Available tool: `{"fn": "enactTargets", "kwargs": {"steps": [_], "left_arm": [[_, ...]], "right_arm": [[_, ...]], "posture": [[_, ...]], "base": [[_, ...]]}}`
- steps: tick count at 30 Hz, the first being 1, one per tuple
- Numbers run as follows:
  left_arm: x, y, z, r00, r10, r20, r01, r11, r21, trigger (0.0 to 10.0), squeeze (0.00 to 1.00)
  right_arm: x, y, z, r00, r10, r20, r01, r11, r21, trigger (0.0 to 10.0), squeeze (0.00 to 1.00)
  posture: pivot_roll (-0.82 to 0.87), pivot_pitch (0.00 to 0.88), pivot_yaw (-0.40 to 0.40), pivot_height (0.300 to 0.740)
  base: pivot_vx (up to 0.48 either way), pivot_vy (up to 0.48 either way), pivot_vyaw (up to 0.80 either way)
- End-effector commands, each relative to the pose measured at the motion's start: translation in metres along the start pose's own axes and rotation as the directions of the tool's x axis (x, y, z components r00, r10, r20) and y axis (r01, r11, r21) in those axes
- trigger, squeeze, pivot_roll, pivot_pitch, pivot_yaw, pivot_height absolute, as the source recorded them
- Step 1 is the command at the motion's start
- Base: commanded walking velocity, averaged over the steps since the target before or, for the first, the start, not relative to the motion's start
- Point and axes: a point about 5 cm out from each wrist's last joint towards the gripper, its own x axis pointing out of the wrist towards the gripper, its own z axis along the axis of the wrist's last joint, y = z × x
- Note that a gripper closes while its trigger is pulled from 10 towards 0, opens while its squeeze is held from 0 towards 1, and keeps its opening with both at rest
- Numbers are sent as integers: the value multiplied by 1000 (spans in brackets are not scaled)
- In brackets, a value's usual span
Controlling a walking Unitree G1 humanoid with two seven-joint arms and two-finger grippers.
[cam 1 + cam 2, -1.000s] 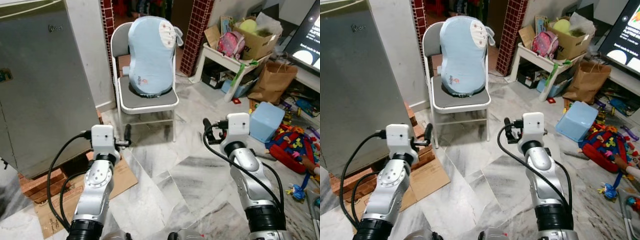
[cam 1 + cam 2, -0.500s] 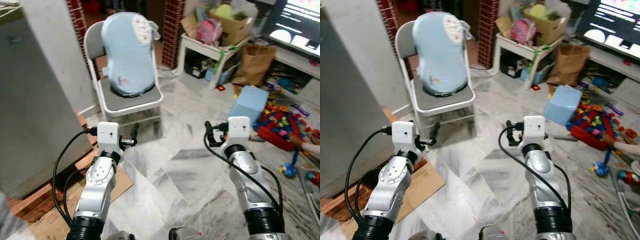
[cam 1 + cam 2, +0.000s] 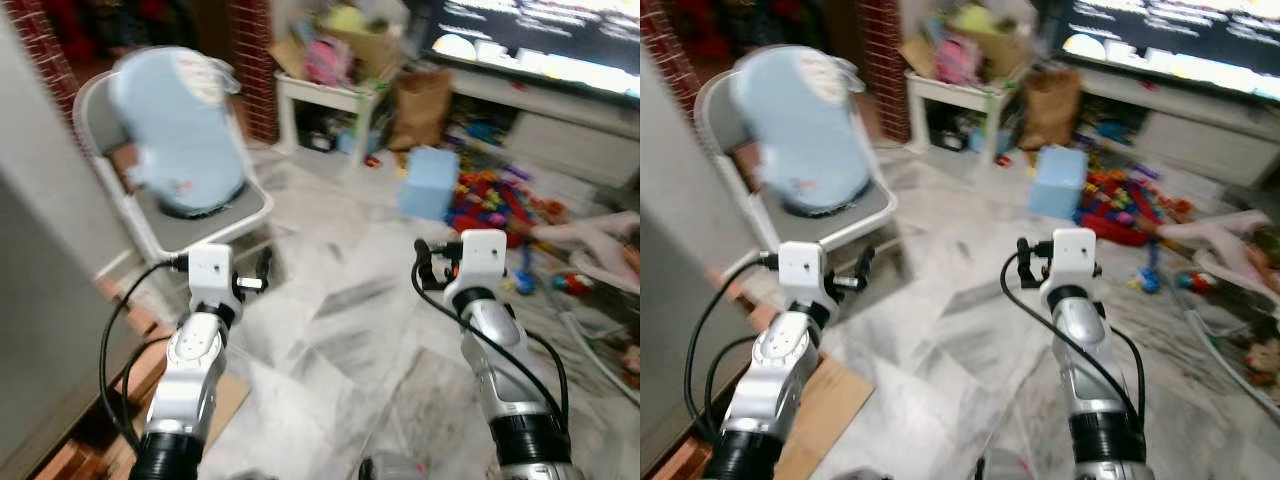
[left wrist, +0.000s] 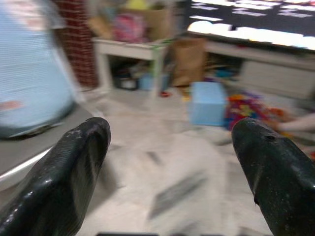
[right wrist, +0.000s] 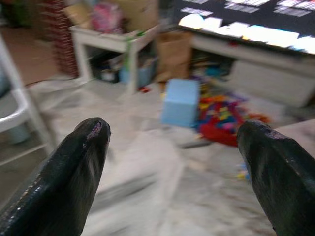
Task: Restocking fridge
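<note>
Both the left gripper and right gripper are held wide open and empty above the marble floor, near a folding chair.

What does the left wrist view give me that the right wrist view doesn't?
Left wrist view: the light blue cushion on the grey chair seat. Right wrist view: the chair's white frame tube. Both: blue box, white table, brown paper bag, lit screen, scattered toys, framed by the open left gripper and right gripper.
</note>
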Motion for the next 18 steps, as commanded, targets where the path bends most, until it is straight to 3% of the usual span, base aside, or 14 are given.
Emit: {"fn": "enactTargets", "kwargs": {"steps": [1,6,18], "left_arm": [[-2,10,0,1000,27,-8,-26,1000,14,10000,0],[1,9,1,1000,21,-6,-21,1000,8,10000,0],[0,6,-3,1000,10,-18,-10,1000,-17,10000,0]], "right_arm": [[1,7,3,1000,13,11,-13,1000,10,10000,0],[2,5,4,1000,8,13,-8,1000,7,10000,0],[-2,3,1,1000,3,4,-3,1000,7,10000,0]], "posture": [[-98,0,45,740],[-108,0,47,740],[-114,0,40,740]], "base": [[0,0,-800],[0,0,-800],[0,0,0]]}}
